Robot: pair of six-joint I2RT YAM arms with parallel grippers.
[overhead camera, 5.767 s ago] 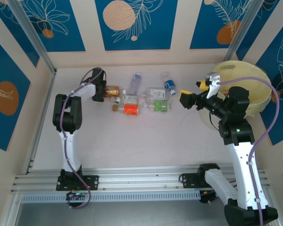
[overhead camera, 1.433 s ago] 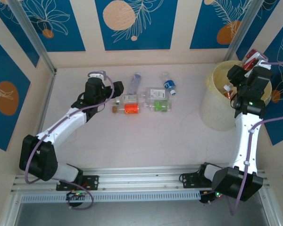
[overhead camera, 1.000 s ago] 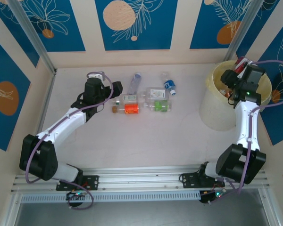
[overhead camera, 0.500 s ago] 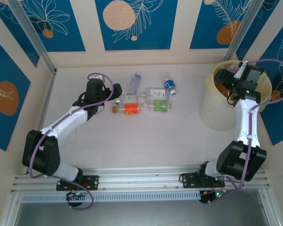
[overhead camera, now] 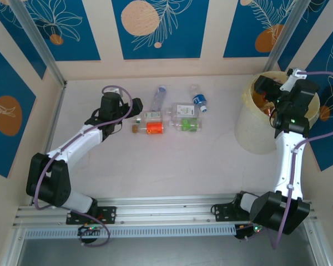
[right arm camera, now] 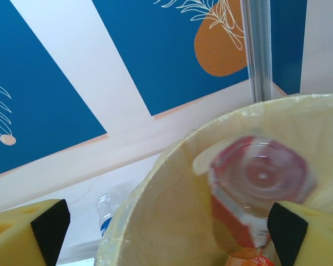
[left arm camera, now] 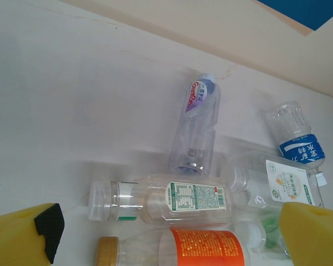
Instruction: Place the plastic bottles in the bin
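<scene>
Right gripper (right arm camera: 166,233) hung over the bin (overhead camera: 248,132), fingers spread wide, gripping nothing; a blurred red-labelled bottle (right arm camera: 258,185) was inside it, clear of the fingers. Left gripper (left arm camera: 166,235), also spread, hovered above plastic bottles (left arm camera: 183,197) lying clustered on the table (overhead camera: 172,166)

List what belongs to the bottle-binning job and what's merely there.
Job: bin; red-labelled bottle inside it; orange-labelled bottle, blue-labelled bottle, purple-labelled bottle on the table.
Merely there: blue patterned wall panels; aluminium rail.
</scene>
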